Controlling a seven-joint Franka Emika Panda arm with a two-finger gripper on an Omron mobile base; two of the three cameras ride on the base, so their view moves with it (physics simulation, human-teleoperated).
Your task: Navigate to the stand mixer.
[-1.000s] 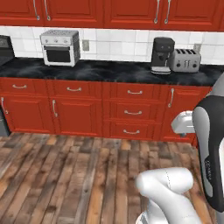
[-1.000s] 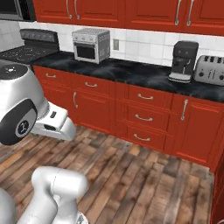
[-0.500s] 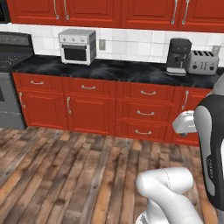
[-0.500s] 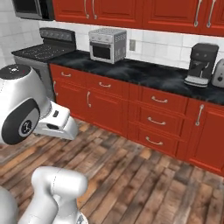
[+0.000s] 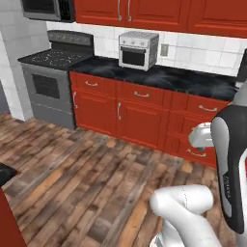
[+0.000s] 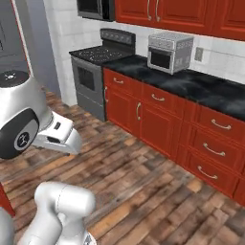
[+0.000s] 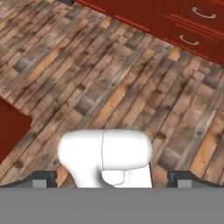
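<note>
The gripper (image 7: pixel 112 179) is spread wide, fingertips well apart, holding nothing. Beyond the fingertips lies the wood-plank floor (image 7: pixel 87 83). Red drawer fronts (image 5: pixel 195 128) with curved metal handles form part of the base cabinets under the black counter (image 5: pixel 181 79). The white toaster oven (image 5: pixel 137 50) stands upright near the counter's back edge, toward its left end, dark glass door facing the front edge. A wall outlet (image 5: pixel 164 49) is just right of it. The grey range (image 5: pixel 53 84) adjoins the counter's left end; the microwave (image 5: pixel 48 8) is mounted above the range.
</note>
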